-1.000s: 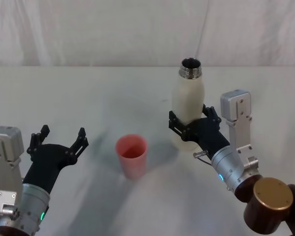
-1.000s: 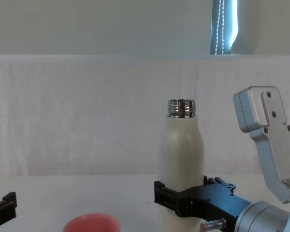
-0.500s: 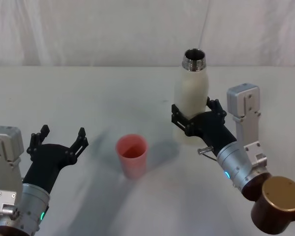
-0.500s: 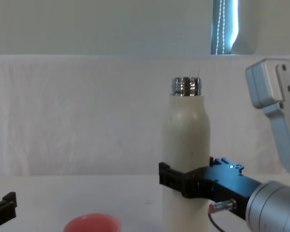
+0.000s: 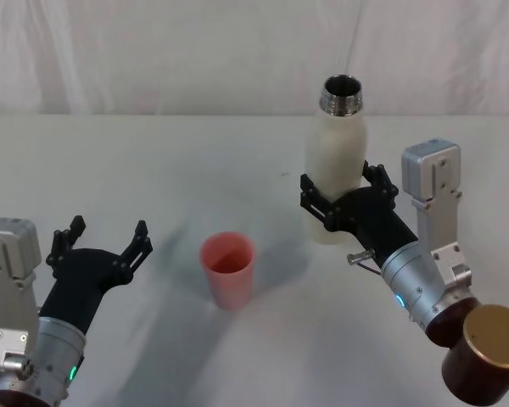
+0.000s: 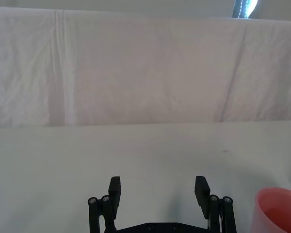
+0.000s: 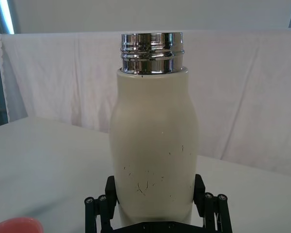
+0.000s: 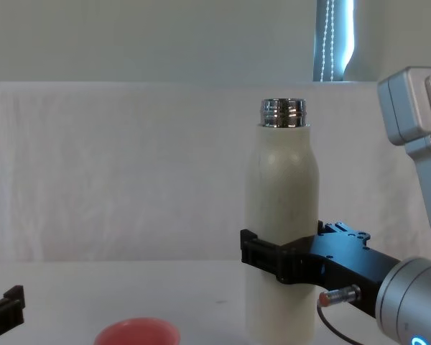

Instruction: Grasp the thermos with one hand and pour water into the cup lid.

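The thermos (image 5: pixel 338 161) is a tall cream-white bottle with an open chrome neck, held upright above the table at the right. My right gripper (image 5: pixel 349 202) is shut on its lower body, one finger on each side; the right wrist view shows the thermos (image 7: pixel 153 145) between the fingers (image 7: pixel 99 206), and from the chest the thermos (image 8: pixel 281 230) rises above the right gripper (image 8: pixel 284 262). The salmon-pink cup lid (image 5: pixel 227 270) stands open side up near the table's middle, left of the thermos. My left gripper (image 5: pixel 102 244) rests open at the lower left, apart from the cup lid (image 6: pixel 279 208).
The white table (image 5: pixel 153 170) runs back to a white cloth backdrop (image 5: pixel 195 51). Bare tabletop lies between the cup lid and the thermos. The cup lid's rim (image 8: pixel 136 332) shows at the chest view's lower edge.
My right gripper has lifted the thermos upward and a little to the right, keeping it upright. The cup lid and my left gripper have not moved.
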Controlling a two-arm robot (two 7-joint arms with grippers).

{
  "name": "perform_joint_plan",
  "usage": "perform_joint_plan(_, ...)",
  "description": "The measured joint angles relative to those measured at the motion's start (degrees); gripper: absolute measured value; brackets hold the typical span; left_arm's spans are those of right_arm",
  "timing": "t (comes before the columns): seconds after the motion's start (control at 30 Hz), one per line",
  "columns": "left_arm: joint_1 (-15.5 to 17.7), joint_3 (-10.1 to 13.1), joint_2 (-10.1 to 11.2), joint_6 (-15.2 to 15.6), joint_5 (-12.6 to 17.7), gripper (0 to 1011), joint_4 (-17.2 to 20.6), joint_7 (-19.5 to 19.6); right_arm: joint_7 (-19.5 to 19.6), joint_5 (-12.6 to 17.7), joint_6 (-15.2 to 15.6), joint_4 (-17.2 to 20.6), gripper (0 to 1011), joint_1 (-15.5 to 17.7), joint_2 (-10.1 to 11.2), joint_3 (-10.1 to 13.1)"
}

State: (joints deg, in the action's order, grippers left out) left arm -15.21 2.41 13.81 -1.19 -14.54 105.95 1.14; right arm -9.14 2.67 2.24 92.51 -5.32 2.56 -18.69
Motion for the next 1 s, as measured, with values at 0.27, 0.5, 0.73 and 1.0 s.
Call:
perform_joint_plan(0.27,0.0,0.0,0.0,0.0,0.0,1001,0.0,0.0,0.0,0.0,0.0,-0.2,950,-0.1,-0.1,0.0)
perform_joint_plan(0.5,0.0,0.0,0.0,0.0,0.0,1001,0.0,0.0,0.0,0.0,0.0,-0.3,950,-0.1,-0.1,0.1)
perform_joint_plan(0.73,0.0,0.0,0.0,0.0,0.0,1001,0.0,0.0,0.0,0.0,-0.1,-0.3,950,-0.2,-0.1,0.1)
perform_joint_plan(1.0,0.0,0.0,0.0,0.0,0.0,1001,0.0,0.0,0.1,-0.6,-0.3,-0.3,950,-0.2,0.3,-0.2)
